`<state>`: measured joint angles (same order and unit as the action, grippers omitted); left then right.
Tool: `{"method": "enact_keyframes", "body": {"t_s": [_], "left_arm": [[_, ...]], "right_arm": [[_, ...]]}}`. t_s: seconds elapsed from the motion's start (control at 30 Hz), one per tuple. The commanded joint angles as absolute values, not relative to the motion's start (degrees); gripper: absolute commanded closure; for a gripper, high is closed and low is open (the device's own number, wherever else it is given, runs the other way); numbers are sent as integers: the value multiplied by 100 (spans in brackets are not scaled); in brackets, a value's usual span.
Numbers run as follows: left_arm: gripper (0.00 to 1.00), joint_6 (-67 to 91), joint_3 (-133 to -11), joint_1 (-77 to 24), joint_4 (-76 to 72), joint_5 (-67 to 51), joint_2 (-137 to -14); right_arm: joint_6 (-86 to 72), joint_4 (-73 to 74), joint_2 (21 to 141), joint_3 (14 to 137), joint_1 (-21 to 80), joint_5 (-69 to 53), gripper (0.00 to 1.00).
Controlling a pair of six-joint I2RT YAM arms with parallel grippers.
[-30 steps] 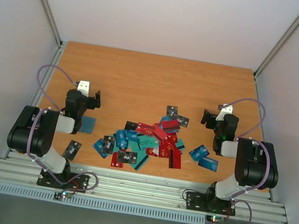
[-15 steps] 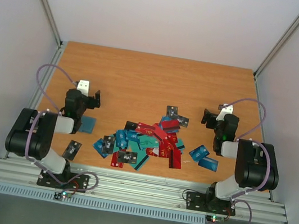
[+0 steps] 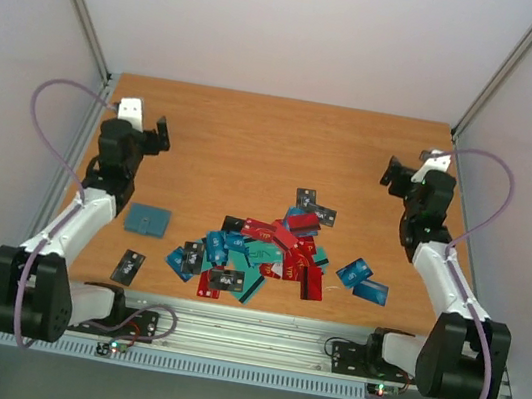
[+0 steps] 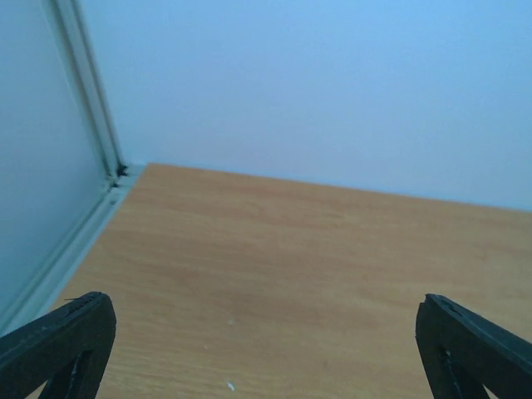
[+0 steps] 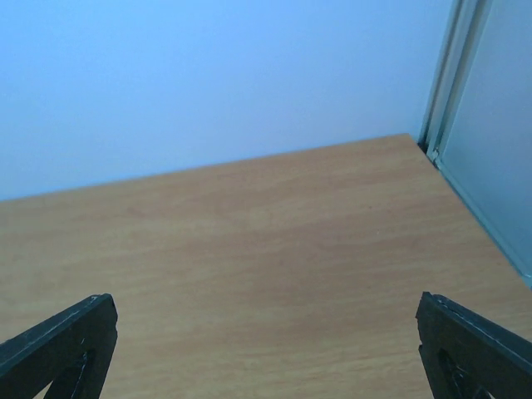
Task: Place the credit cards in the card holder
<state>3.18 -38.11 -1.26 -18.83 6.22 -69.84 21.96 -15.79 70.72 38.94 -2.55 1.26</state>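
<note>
From above you see the credit cards [image 3: 263, 250] heaped mid-front on the table [image 3: 256, 137], the card holder [image 3: 147, 220] lying apart to their left; the left gripper [image 3: 146, 128] and right gripper [image 3: 407, 173] hover far out — both released, holding nothing; your left wrist view shows wide-spread fingers [image 4: 58, 332] over wood; the right wrist view likewise.

On my feed the left arm [image 3: 75, 220] and right arm [image 3: 442, 273] are white links between black joints, lilac cables [image 3: 39, 113] looping at 9 and 3 o'clock, ending in the black-fingered left tool [image 4: 266, 341] and right tool [image 5: 266, 341].
</note>
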Motion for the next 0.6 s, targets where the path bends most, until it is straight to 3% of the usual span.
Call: {"method": "enact_keyframes", "body": {"t_s": [0.0,0.23,0.57], "left_arm": [[1,1130,-5098,-114,809,1351,-6703],[1,2525,-6259,-101,3515,1462,-6640],[5,4929,-6074,-70,5534,439,-6214]], "right_arm": [[1556,454,6825,4826,-211,430,1],[819,2028,6477,5625,-211,400,2],[-332,4700,6903,6572,-325,63,2]]}}
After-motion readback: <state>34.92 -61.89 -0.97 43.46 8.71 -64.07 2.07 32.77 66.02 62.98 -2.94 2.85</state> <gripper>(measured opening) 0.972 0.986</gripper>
